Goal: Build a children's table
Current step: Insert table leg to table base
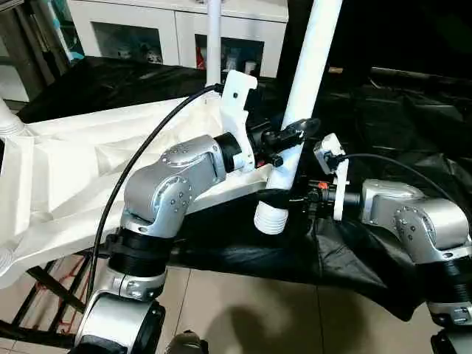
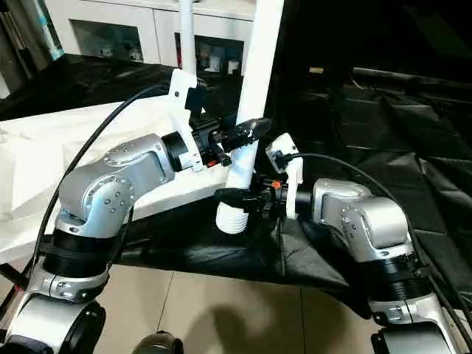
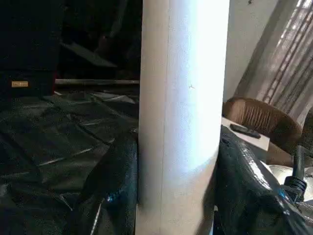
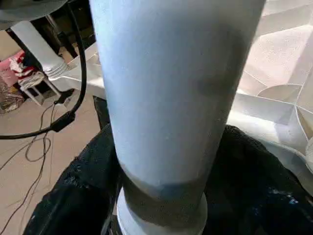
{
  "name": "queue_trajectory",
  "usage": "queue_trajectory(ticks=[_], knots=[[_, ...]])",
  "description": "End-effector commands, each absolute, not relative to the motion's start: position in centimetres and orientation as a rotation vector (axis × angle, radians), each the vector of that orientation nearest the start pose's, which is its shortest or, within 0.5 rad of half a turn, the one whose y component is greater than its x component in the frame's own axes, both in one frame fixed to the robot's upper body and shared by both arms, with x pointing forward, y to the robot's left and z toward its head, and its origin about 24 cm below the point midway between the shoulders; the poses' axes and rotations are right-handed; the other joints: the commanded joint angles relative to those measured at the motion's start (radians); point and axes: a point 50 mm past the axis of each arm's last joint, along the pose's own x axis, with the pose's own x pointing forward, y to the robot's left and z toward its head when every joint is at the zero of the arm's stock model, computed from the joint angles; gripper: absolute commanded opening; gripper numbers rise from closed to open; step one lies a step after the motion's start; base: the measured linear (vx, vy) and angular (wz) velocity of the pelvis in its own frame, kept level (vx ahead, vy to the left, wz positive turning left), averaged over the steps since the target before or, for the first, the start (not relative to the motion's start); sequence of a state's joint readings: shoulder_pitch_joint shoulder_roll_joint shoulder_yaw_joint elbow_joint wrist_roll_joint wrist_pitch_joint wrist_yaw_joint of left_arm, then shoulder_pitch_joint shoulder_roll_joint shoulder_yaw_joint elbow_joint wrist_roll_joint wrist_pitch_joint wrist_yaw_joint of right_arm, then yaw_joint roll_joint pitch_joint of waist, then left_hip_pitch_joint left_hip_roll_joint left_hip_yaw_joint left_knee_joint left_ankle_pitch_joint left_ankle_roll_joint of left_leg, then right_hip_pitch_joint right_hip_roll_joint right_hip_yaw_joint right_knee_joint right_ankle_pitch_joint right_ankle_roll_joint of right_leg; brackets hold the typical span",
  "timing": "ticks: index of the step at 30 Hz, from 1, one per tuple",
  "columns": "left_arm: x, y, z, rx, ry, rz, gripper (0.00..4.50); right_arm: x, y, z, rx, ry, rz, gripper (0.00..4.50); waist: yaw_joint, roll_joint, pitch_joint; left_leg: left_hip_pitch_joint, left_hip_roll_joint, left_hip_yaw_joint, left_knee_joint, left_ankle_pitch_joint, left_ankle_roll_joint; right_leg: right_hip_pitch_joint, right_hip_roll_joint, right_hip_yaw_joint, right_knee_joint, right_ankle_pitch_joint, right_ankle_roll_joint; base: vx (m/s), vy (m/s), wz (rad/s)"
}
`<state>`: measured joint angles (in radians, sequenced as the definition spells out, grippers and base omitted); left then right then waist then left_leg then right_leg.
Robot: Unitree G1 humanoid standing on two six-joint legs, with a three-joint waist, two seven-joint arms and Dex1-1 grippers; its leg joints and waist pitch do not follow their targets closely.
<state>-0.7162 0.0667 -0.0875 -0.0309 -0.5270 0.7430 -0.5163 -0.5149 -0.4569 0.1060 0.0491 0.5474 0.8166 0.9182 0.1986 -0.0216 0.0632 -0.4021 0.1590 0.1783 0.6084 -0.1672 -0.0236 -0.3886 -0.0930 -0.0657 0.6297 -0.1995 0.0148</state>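
Observation:
The children's table top (image 1: 74, 162) lies upside down on the left, white with its ribbed underside up. One white leg (image 1: 214, 37) stands upright in its far corner, and another leg's threaded base (image 1: 9, 125) shows at the left edge. My left gripper holds a third leg (image 1: 310, 66), tilted, with its threaded end (image 1: 271, 220) hanging just off the top's near right corner. My left gripper (image 1: 291, 141) is shut on this leg's lower shaft, black fingers (image 3: 112, 186) on either side. My right gripper (image 2: 240, 198) is still open around it lower down, just above the thread, fingers (image 4: 73, 196) flanking it.
A black sheet (image 1: 398, 110) covers the work surface to the right and behind. A white glass-door cabinet (image 1: 177, 29) stands at the back. Beige floor tiles (image 1: 243, 310) lie below the near edge, and a dark folding stand (image 1: 44, 287) sits under the top.

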Motion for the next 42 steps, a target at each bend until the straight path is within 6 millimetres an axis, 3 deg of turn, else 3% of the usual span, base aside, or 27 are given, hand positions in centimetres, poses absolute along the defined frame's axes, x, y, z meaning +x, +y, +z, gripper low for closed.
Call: queue_trajectory(ticks=[1, 8, 12, 19, 20, 24, 41, 42], knots=[[30.88, 3.48, 19.85, -0.235, 0.007, -1.098, 1.82, 30.07, -13.95, 12.42, 0.140, 0.397, 1.143, 2.75, 0.000, -0.012, -0.079, 0.028, 0.069, -0.026, -0.072, -0.138, -0.020, 0.041, -0.073, 0.046, -0.064, -0.089, -0.209, 0.000, 0.000, 0.00], [30.62, 3.18, 19.81, -0.239, 0.011, -1.118, 1.82, 30.03, -13.86, 12.24, 0.139, 0.401, 1.152, 2.04, 0.000, -0.012, -0.079, 0.028, 0.069, -0.027, -0.072, -0.134, -0.017, 0.041, -0.072, 0.046, -0.063, -0.080, -0.213, 0.000, 0.000, 0.00], [30.58, 3.03, 19.87, -0.245, 0.009, -1.123, 1.82, 29.96, -13.81, 12.17, 0.134, 0.404, 1.162, 1.91, 0.000, -0.013, -0.080, 0.028, 0.069, -0.026, -0.071, -0.129, -0.016, 0.042, -0.073, 0.045, -0.062, -0.073, -0.216, 0.000, 0.000, 0.00], [30.62, 3.01, 19.89, -0.247, 0.008, -1.121, 1.82, 29.88, -13.84, 12.06, 0.110, 0.401, 1.165, 1.89, 0.001, -0.013, -0.079, 0.028, 0.069, -0.026, -0.072, -0.135, -0.018, 0.042, -0.073, 0.046, -0.063, -0.083, -0.214, 0.000, 0.000, 0.00], [30.63, 3.01, 19.90, -0.247, 0.008, -1.121, 1.82, 29.89, -13.84, 12.06, 0.106, 0.398, 1.163, 2.24, 0.000, -0.013, -0.079, 0.028, 0.069, -0.026, -0.072, -0.136, -0.017, 0.042, -0.073, 0.046, -0.064, -0.084, -0.214, 0.000, 0.000, 0.00], [30.73, 3.01, 19.93, -0.250, 0.007, -1.114, 1.82, 29.95, -13.81, 12.08, 0.109, 0.395, 1.153, 2.62, 0.000, -0.014, -0.079, 0.027, 0.068, -0.026, -0.071, -0.129, -0.013, 0.043, -0.073, 0.045, -0.063, -0.078, -0.215, 0.000, 0.000, 0.00], [30.85, 3.04, 19.88, -0.257, 0.006, -1.107, 1.82, 30.00, -13.86, 12.20, 0.113, 0.390, 1.158, 2.65, 0.000, -0.016, -0.079, 0.028, 0.069, -0.026, -0.070, -0.130, -0.009, 0.042, -0.073, 0.046, -0.064, -0.085, -0.216, 0.000, 0.000, 0.00], [30.84, 3.04, 19.87, -0.257, 0.006, -1.107, 1.82, 30.01, -13.88, 12.20, 0.113, 0.390, 1.157, 2.47, 0.000, -0.015, -0.079, 0.028, 0.069, -0.026, -0.071, -0.128, -0.008, 0.041, -0.072, 0.046, -0.063, -0.084, -0.216, 0.000, 0.000, 0.00]])
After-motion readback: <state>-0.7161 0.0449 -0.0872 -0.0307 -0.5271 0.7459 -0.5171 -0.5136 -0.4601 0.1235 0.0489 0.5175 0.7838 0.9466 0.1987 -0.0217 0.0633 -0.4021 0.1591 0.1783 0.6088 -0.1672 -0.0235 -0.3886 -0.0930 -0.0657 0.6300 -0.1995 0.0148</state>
